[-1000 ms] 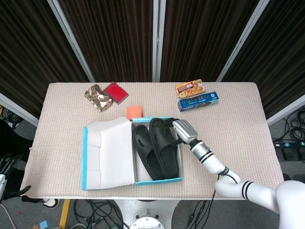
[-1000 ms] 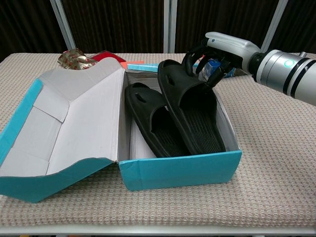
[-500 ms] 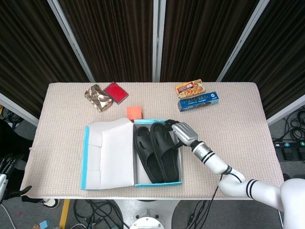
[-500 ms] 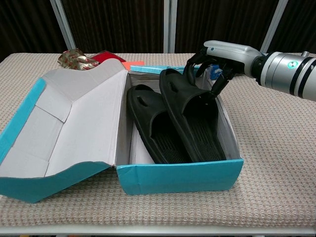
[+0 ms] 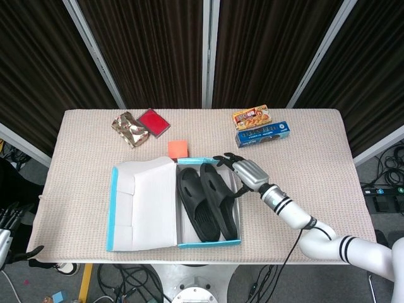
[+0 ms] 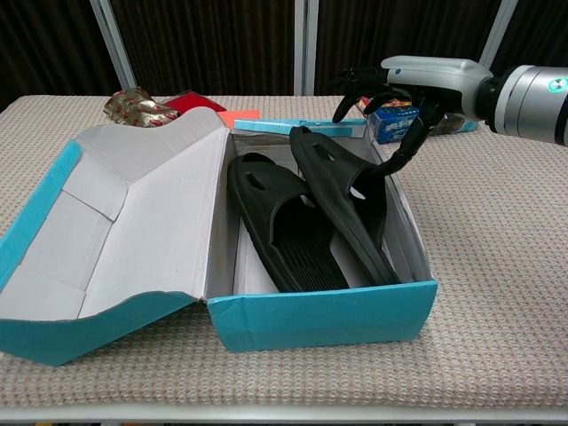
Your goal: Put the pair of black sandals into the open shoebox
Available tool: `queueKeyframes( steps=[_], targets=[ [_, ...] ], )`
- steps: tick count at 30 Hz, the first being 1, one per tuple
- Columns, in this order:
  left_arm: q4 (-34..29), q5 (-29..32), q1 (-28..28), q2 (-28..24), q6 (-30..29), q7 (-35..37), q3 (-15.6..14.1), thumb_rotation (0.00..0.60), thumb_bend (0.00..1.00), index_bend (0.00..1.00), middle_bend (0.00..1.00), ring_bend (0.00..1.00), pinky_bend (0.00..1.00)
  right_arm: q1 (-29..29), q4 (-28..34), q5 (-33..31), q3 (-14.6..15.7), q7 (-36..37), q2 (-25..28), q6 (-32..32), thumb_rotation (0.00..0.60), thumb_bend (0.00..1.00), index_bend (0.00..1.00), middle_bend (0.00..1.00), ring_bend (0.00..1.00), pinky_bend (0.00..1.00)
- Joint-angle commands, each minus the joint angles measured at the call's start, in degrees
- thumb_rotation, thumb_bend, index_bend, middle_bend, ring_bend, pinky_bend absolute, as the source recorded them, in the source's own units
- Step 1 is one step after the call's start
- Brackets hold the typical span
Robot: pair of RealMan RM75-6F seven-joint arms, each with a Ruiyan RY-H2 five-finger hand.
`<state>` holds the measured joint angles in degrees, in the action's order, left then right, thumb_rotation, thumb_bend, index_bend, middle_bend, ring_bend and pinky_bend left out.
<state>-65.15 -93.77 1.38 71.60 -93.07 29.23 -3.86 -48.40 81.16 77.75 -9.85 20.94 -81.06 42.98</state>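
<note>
Sandals (image 6: 311, 213) lay in the shoebox (image 6: 324, 315) just below the right hand (image 6: 404, 84), which touched the right-side one, fingers spread apart.

Dark pleated curtains (image 5: 151, 50) behind beige woven table (image 5: 315, 183).

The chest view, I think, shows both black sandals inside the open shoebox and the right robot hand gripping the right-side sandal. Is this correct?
Not entirely. Both black sandals are inside the open shoebox, but in the chest view the right robot hand does not grip a sandal. It is above the box's far end with fingers spread, touching the right-side sandal.
</note>
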Motion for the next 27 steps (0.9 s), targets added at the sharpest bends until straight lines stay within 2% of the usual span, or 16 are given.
queueKeyframes(
  steps=[1, 8, 13, 27],
  targets=[
    [-0.19, -0.13, -0.01, -0.08, -0.07, -0.16, -0.07, 0.600, 0.07, 0.11, 0.14, 0.00, 0.11, 0.55, 3.24, -1.18, -0.96, -0.23, 2.38, 0.58, 0.600, 0.00, 0.07, 0.21, 0.00, 0.12],
    [-0.82, -0.07, -0.03, -0.43, -0.30, -0.40, 0.08, 0.600, 0.07, 0.11, 0.14, 0.00, 0.11, 1.82, 12.75, -2.01, -3.83, 7.11, 7.00, 1.66, 0.600, 0.00, 0.07, 0.23, 0.00, 0.13],
    [-0.97, 0.00, -0.02, -0.43, -0.30, -0.47, 0.12, 0.600, 0.07, 0.11, 0.14, 0.00, 0.11, 1.66, 16.60, -1.53, -2.90, 11.75, 8.54, -1.76, 0.600, 0.00, 0.07, 0.24, 0.00, 0.14],
    [-0.58, 0.57, 0.00, -0.41, 0.32, 0.67, 0.15, 0.600, 0.07, 0.11, 0.14, 0.00, 0.11, -0.09, 11.83, -1.47, -1.17, 17.19, 3.21, -7.13, 0.600, 0.00, 0.07, 0.24, 0.04, 0.17]
  ],
)
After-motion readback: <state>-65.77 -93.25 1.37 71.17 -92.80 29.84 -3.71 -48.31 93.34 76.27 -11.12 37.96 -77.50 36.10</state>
